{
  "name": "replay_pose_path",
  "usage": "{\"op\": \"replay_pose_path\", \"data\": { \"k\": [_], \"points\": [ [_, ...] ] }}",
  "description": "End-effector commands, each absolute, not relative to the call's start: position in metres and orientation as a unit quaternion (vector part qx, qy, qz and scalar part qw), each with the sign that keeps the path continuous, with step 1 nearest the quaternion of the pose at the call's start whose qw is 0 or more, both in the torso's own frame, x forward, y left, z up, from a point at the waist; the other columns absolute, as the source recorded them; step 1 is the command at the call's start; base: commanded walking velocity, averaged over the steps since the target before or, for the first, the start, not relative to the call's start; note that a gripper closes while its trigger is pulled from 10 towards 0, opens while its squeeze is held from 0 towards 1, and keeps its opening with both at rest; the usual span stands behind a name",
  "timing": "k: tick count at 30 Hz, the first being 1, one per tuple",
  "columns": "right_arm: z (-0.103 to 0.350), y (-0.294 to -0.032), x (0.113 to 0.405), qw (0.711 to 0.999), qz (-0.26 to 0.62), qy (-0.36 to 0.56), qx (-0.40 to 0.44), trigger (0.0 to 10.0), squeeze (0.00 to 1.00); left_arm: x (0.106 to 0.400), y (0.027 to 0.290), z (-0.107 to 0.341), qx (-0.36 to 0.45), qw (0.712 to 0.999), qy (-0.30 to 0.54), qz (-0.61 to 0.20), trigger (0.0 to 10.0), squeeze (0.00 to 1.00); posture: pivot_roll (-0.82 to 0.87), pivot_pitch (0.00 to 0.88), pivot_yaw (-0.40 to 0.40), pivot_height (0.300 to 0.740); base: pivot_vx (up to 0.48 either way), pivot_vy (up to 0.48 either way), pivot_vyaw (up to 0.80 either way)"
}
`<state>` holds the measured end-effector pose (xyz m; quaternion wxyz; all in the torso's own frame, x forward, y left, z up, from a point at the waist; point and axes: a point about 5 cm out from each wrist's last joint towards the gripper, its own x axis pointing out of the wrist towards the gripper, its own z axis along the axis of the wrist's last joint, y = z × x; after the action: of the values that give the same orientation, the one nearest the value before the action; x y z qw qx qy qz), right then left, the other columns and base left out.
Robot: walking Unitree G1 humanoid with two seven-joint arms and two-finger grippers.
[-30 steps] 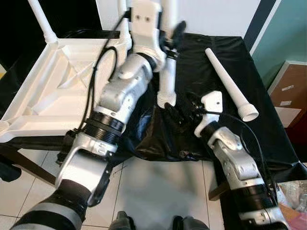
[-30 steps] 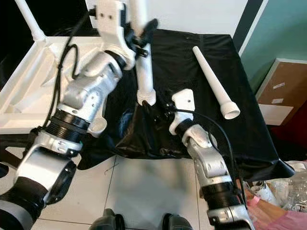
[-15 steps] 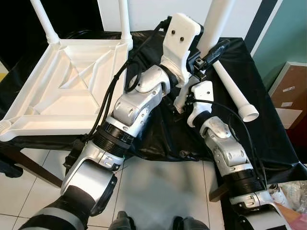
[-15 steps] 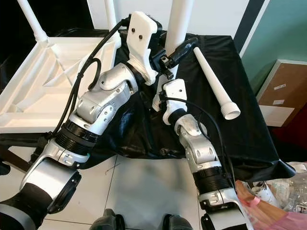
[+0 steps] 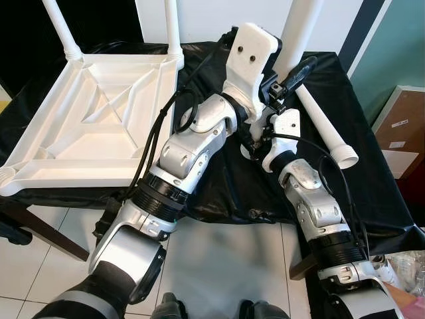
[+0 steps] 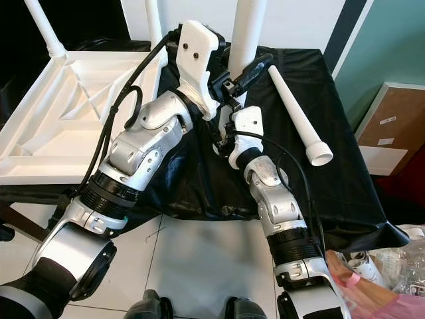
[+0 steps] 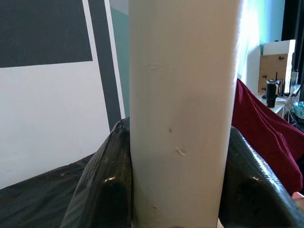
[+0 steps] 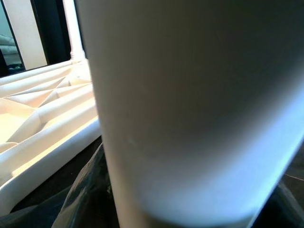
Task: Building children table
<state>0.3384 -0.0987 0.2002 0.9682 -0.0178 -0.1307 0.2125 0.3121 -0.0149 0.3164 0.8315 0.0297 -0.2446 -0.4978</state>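
Note:
An upturned white table top [image 5: 86, 119] lies on the black-draped table at the left, with two white legs [image 5: 172, 26] standing in its far corners. My left gripper [image 5: 287, 66] is shut on a third white table leg [image 5: 299, 26] and holds it nearly upright over the middle of the cloth. The left wrist view shows the leg [image 7: 180, 118] clamped between both black fingers [image 7: 102, 185]. My right gripper [image 5: 255, 141] is at that leg's lower end, shut on it. In the right wrist view the leg [image 8: 190, 109] sits very close. A fourth leg [image 5: 323, 123] lies loose on the cloth at the right.
Black cloth [image 5: 372, 193] covers the table and hangs over its front edge. A cardboard box [image 5: 402, 129] stands by the teal wall at the right. Tiled floor [image 5: 219, 266] lies in front of the table.
My left arm swung the held leg from the middle to the right. My right gripper moved to the leg's lower end and closed on it.

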Motion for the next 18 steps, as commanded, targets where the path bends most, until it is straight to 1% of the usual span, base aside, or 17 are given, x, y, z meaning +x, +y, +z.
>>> {"op": "replay_pose_path", "data": {
  "k": [1, 3, 4, 5, 6, 7, 14, 15, 16, 18],
  "points": [
    [0.197, -0.098, 0.341, 0.971, 0.207, -0.118, -0.018, 0.0, 0.0, 0.295, -0.033, 0.317, 0.036, 0.792, -0.252, -0.554, 10.0, 0.0, -0.02, 0.092, -0.025, 0.74, 0.0, 0.0, 0.0],
    [0.197, -0.1, 0.342, 0.973, 0.198, -0.117, -0.014, 0.0, 0.0, 0.295, -0.034, 0.317, 0.033, 0.793, -0.25, -0.555, 10.0, 0.0, -0.02, 0.095, -0.025, 0.74, 0.0, 0.0, 0.0],
    [0.197, -0.101, 0.342, 0.975, 0.19, -0.116, -0.012, 2.7, 0.0, 0.295, -0.034, 0.316, 0.026, 0.793, -0.245, -0.557, 10.0, 0.0, -0.02, 0.096, -0.025, 0.74, 0.0, 0.0, 0.0],
    [0.197, -0.101, 0.342, 0.975, 0.19, -0.116, -0.012, 2.7, 0.0, 0.295, -0.034, 0.316, 0.026, 0.793, -0.245, -0.557, 10.0, 0.0, -0.02, 0.096, -0.025, 0.74, 0.0, 0.0, 0.0],
    [0.196, -0.102, 0.342, 0.976, 0.184, -0.116, -0.011, 5.3, 0.0, 0.295, -0.035, 0.315, 0.021, 0.793, -0.242, -0.559, 10.0, 0.09, -0.02, 0.096, -0.025, 0.74, 0.0, 0.0, 0.0],
    [0.196, -0.103, 0.343, 0.978, 0.177, -0.114, -0.009, 10.0, 0.0, 0.295, -0.034, 0.315, 0.007, 0.794, -0.234, -0.561, 10.0, 1.0, -0.02, 0.097, -0.025, 0.74, 0.0, 0.0, 0.0],
    [0.196, -0.106, 0.345, 0.98, 0.163, -0.112, -0.002, 10.0, 0.0, 0.297, -0.033, 0.314, 0.004, 0.798, -0.231, -0.557, 10.0, 1.0, -0.02, 0.099, -0.026, 0.74, 0.0, 0.0, 0.0],
    [0.195, -0.108, 0.346, 0.983, 0.15, -0.107, 0.005, 10.0, 0.0, 0.3, -0.031, 0.313, 0.017, 0.805, -0.235, -0.544, 10.0, 0.0, -0.02, 0.101, -0.026, 0.74, 0.0, 0.0, 0.0],
    [0.193, -0.113, 0.348, 0.987, 0.125, -0.099, 0.017, 10.0, 0.0, 0.304, -0.028, 0.312, 0.028, 0.817, -0.24, -0.524, 10.0, 0.0, -0.02, 0.102, -0.028, 0.74, 0.0, 0.0, 0.0],
    [0.192, -0.115, 0.349, 0.989, 0.114, -0.096, 0.022, 10.0, 0.0, 0.305, -0.027, 0.312, 0.027, 0.821, -0.24, -0.517, 10.0, 0.0, -0.02, 0.102, -0.028, 0.74, 0.0, 0.0, 0.0]
  ]
}}
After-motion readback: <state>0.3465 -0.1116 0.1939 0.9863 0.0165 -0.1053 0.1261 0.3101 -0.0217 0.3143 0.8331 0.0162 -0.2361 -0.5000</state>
